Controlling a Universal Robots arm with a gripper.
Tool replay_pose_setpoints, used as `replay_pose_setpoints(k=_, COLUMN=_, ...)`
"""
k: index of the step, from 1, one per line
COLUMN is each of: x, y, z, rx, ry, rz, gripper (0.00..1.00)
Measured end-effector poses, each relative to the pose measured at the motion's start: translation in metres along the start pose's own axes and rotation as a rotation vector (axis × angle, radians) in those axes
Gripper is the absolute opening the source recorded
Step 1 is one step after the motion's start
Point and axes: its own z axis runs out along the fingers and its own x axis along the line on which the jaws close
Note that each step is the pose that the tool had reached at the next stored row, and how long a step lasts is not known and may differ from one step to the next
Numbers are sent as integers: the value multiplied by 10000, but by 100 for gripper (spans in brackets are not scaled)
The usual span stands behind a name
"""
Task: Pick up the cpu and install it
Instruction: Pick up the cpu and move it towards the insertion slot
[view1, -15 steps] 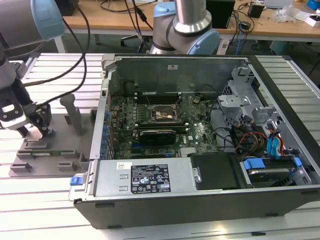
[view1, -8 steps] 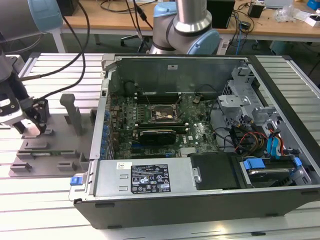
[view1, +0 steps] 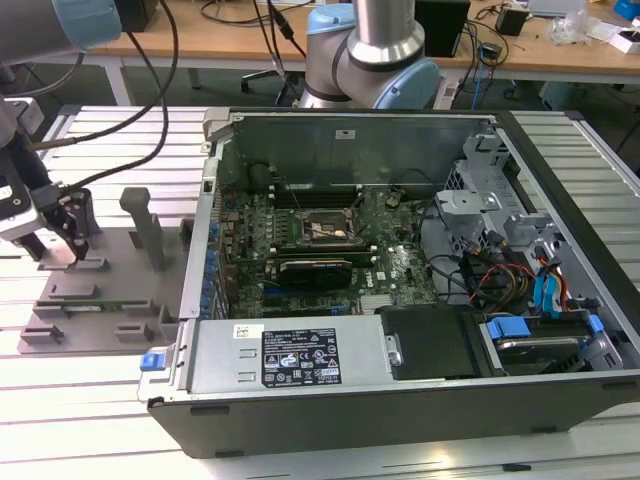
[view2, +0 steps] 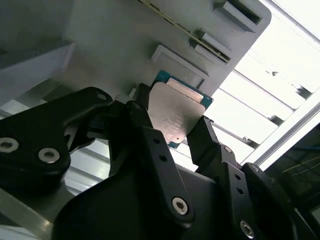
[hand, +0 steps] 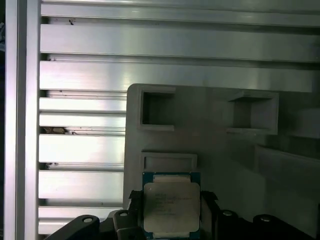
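In both wrist views the cpu (hand: 171, 205) sits dead centre between the end effector (view2: 174, 119) fingertips, flat top facing the wrist. The fingers are pinched in narrow against two opposite edges, so it looks held to me. The grey fixture tray (hand: 210, 145) is right behind it, can't tell if they're touching. The motherboard socket (view1: 322, 228) is well away from the end effector, across the worktop (view1: 100, 400).

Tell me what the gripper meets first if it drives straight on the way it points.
The cpu: it lies directly in line with the gripper, with the grey fixture tray behind it. Whether they touch yet is unclear.
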Motion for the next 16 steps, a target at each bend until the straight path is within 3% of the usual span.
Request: replay_pose_setpoints(k=16, x=-7, y=-4, z=-238, rx=1, ry=0, rz=0, gripper=55)
